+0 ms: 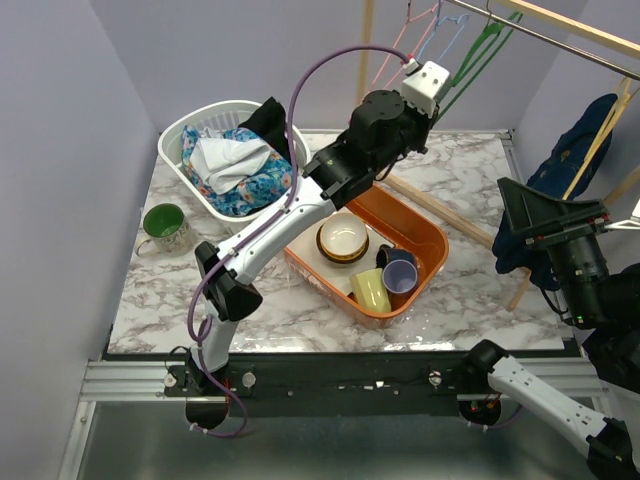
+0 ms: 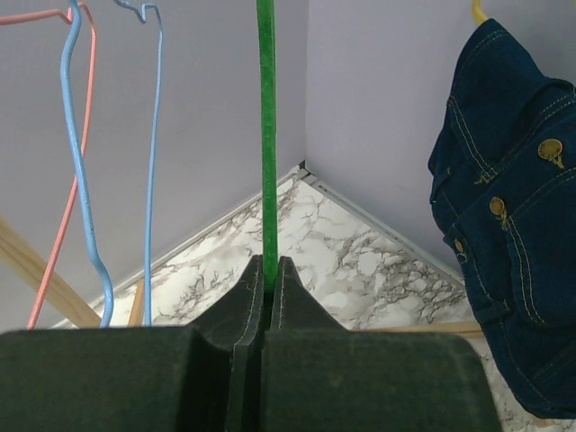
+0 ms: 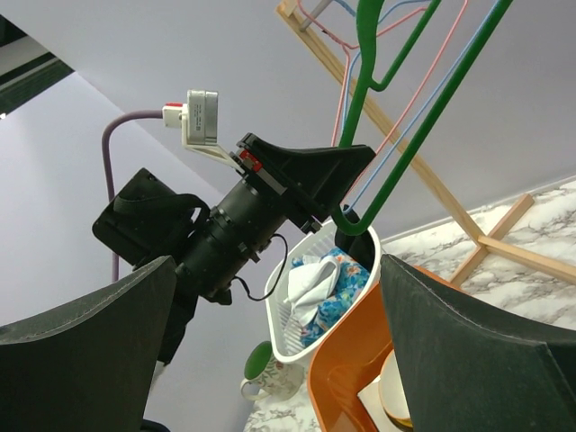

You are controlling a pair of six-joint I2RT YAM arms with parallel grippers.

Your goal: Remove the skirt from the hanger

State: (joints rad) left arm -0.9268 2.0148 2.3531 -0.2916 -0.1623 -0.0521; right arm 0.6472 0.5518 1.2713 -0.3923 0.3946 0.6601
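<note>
A dark blue denim skirt with brass buttons hangs at the far right of the wooden rail; it also shows in the left wrist view. My left gripper is raised at the back and shut on a bare green hanger; its pads pinch the green bar in the left wrist view. My right gripper is open and empty just left of the skirt. In the right wrist view, its open fingers frame the left arm and the green hanger.
Blue and pink wire hangers hang on the rail beside the green one. A white laundry basket of clothes stands at back left. An orange tray holds a bowl and cups. A green mug sits at left.
</note>
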